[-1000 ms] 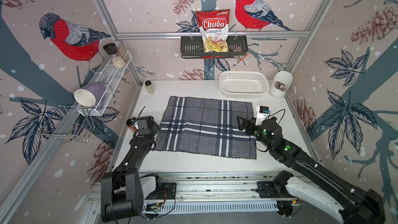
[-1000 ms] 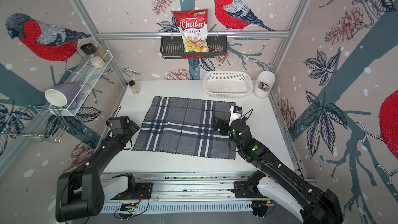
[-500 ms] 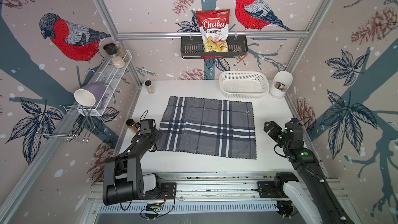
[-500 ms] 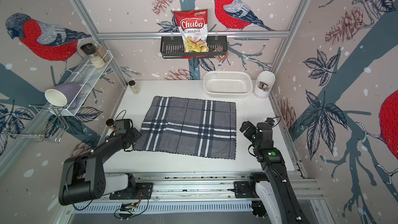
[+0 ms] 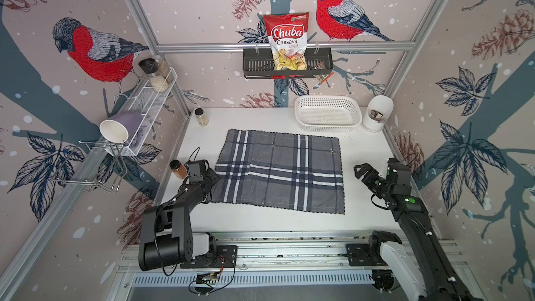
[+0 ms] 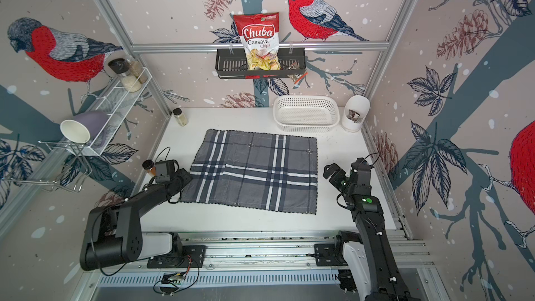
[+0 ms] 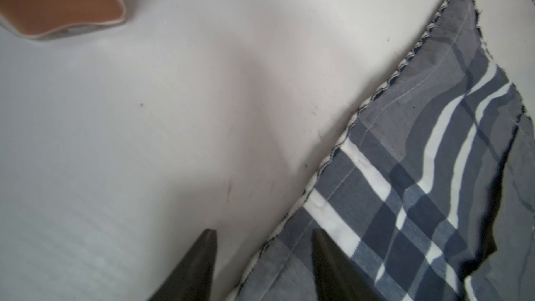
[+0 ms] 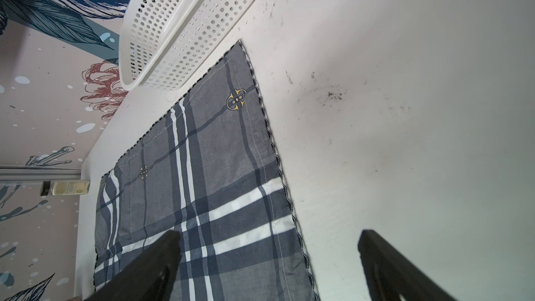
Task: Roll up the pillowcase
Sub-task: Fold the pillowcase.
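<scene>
The white worktop (image 5: 289, 221) is the biggest thing before me. The pillowcase (image 5: 278, 169) lies spread flat and unrolled across its middle, grey plaid with white and navy stripes, its dark stitched edging showing all round. Behind its far right corner stands the white basket (image 5: 327, 128), just beside the cloth; whether they touch I cannot tell.

My left hand (image 7: 263, 241) hangs low at the pillowcase's left edge. Its fingers are parted and grip nothing: in the left wrist view one is over bare worktop, the other over the cloth, and the stitched edge runs between them. My right hand (image 8: 269, 237) is off the cloth's right side, above bare worktop, its fingers spread wide and empty.

An orange spice jar (image 5: 178, 168) stands just beside my left wrist. A pale jar (image 5: 201, 117) sits in the far left corner.
</scene>
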You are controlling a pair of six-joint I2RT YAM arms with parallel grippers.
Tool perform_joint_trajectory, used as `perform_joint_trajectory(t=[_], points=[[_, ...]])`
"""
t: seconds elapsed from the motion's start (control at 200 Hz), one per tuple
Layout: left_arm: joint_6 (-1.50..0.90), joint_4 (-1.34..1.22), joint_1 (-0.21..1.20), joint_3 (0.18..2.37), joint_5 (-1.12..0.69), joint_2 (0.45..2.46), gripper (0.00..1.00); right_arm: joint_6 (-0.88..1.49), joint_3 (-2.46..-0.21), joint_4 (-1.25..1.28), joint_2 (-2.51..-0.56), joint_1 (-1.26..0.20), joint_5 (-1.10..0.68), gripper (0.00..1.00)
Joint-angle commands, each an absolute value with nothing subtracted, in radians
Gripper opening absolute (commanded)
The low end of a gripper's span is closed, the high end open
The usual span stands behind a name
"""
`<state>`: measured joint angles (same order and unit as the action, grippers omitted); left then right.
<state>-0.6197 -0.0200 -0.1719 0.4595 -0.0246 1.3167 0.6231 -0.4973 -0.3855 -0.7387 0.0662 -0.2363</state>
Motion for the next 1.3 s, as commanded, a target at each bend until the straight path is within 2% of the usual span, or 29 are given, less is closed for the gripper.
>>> perform_joint_trajectory(t=[0.0,0.055,0.1,0.16,0.265,0.355,0.54,0.875,1.01,1.065,1.14,1.246,1.296], points=[[-0.610,0.237,-0.173,0.458,0.022,1.263,0.76,0.606,-0.508,-0.357,-0.737,0.065,-0.253,1.00],[-0.654,0.307,-0.156,0.470,0.041,1.229,0.76,0.610,-0.521,-0.361,-0.736,0.066,-0.256,1.00],[-0.696,0.339,-0.129,0.471,0.006,1.206,0.71,0.612,-0.532,-0.365,-0.734,0.066,-0.256,1.00],[-0.762,0.380,-0.098,0.466,-0.029,1.181,0.72,0.614,-0.544,-0.368,-0.731,0.066,-0.255,1.00],[-0.824,0.457,-0.044,0.459,0.056,1.126,0.72,0.608,-0.544,-0.362,-0.721,0.066,-0.243,1.00],[-0.839,0.451,-0.044,0.443,0.064,1.112,0.75,0.603,-0.537,-0.348,-0.722,0.067,-0.236,1.00],[-0.850,0.494,-0.051,0.476,0.144,1.143,0.74,0.587,-0.536,-0.336,-0.733,0.067,-0.258,1.00],[-0.902,0.531,-0.049,0.471,0.103,1.081,0.82,0.583,-0.542,-0.319,-0.756,0.067,-0.266,1.00],[-0.904,0.526,-0.049,0.467,0.101,1.092,0.82,0.586,-0.541,-0.305,-0.769,0.067,-0.261,1.00],[-0.906,0.509,-0.050,0.460,0.128,1.095,0.80,0.587,-0.539,-0.302,-0.775,0.068,-0.265,1.00],[-0.898,0.477,-0.061,0.449,0.149,1.106,0.69,0.592,-0.535,-0.305,-0.779,0.067,-0.273,1.00],[-0.859,0.429,-0.082,0.451,0.146,1.140,0.44,0.598,-0.530,-0.335,-0.777,0.058,-0.278,1.00],[-0.833,0.393,-0.092,0.447,0.141,1.157,0.37,0.605,-0.518,-0.346,-0.770,0.043,-0.276,1.00]])
